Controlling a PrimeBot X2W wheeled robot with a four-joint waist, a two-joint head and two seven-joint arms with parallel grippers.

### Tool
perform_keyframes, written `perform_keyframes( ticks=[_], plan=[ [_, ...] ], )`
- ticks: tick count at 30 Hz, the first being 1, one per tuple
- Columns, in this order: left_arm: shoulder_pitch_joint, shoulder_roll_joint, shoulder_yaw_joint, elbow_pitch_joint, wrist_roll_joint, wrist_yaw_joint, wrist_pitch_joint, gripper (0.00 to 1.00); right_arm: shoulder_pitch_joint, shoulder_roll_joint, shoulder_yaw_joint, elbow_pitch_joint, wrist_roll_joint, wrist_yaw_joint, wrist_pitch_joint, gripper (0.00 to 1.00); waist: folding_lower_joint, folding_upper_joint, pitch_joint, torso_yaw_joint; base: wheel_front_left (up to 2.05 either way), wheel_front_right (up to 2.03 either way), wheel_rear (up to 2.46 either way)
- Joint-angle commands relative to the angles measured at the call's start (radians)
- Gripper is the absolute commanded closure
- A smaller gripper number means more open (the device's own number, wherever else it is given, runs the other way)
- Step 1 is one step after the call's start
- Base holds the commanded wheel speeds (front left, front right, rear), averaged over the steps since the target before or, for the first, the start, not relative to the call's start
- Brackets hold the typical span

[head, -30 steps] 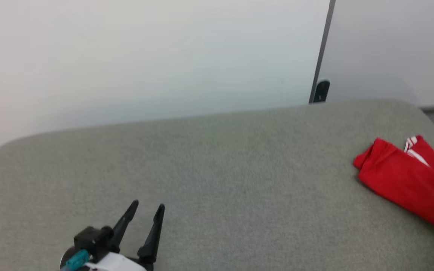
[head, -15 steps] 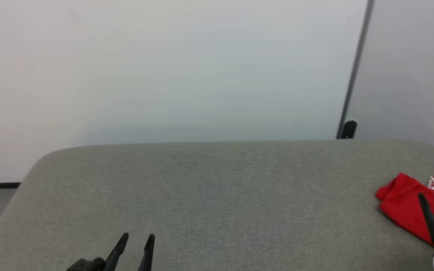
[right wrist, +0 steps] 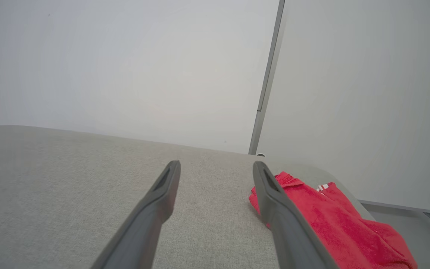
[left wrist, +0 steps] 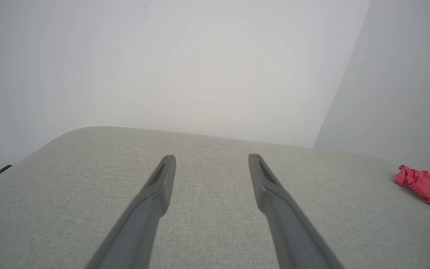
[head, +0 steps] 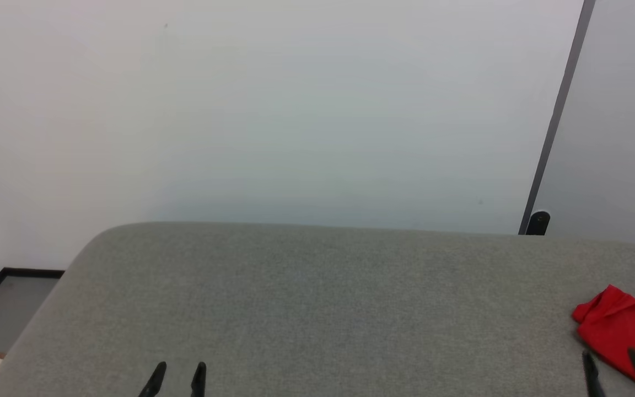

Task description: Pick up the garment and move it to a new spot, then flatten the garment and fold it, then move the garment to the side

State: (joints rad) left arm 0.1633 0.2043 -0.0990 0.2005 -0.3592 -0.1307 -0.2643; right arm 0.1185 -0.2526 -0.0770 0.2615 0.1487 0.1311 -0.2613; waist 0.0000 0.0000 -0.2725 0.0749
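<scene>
Left claw: your left claw (head: 181, 370) sits at the near edge of the counter (head: 317, 298), towards its left side. In its own wrist view the claw (left wrist: 211, 160) has both fingers spread wide, with bare grey fabric between them and nothing gripped.

Right claw: your right claw (head: 609, 357) is at the near edge on the counter's right side, fingers spread apart too. Seen from its own wrist, the claw (right wrist: 217, 166) grips nothing. One finger crosses in front of the shirt's near end; you cannot tell whether it touches the cloth.

Shirt: the red shirt (head: 615, 325) lies bunched at the counter's right edge, near the far right corner. A bit of white striped trim shows on the side by the edge. From the left wrist you see the shirt (left wrist: 424, 185) well apart from that claw. From the right wrist the shirt (right wrist: 330, 220) runs along the right edge.

Counter: grey fabric top with rounded corners.

Behind: a pale wall (head: 295, 110) with a dark upright strip (head: 554, 121) beyond the far edge.
</scene>
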Motion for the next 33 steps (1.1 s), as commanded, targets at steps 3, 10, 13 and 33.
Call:
perform_keyframes(
  ticks=[3, 10, 13, 33],
  plan=[
    [0.015, -0.012, 0.011, -0.014, 0.018, 0.0, 0.001, 0.0, 0.059, 0.046, -0.011, -0.044, -0.024, -0.001, -0.004, 0.0, 0.0, 0.0, -0.011, -0.006, 0.0, 0.0, 0.0],
    [0.006, -0.022, 0.001, -0.011, 0.036, 0.0, 0.001, 0.0, 0.094, 0.078, 0.002, -0.096, -0.049, -0.001, -0.004, 0.0, 0.0, 0.0, -0.007, -0.021, 0.0, 0.0, 0.0],
    [0.001, -0.026, 0.001, -0.007, 0.036, 0.0, 0.001, 0.0, 0.091, 0.073, 0.006, -0.104, -0.053, -0.001, -0.004, 0.0, 0.0, 0.0, -0.005, -0.024, 0.0, 0.0, 0.0],
    [-0.001, -0.001, -0.042, 0.032, -0.004, 0.0, 0.001, 0.0, 0.096, 0.074, 0.006, -0.13, -0.061, -0.001, 0.009, 0.0, 0.0, 0.0, 0.002, -0.022, 0.0, 0.0, 0.0]
  ],
)
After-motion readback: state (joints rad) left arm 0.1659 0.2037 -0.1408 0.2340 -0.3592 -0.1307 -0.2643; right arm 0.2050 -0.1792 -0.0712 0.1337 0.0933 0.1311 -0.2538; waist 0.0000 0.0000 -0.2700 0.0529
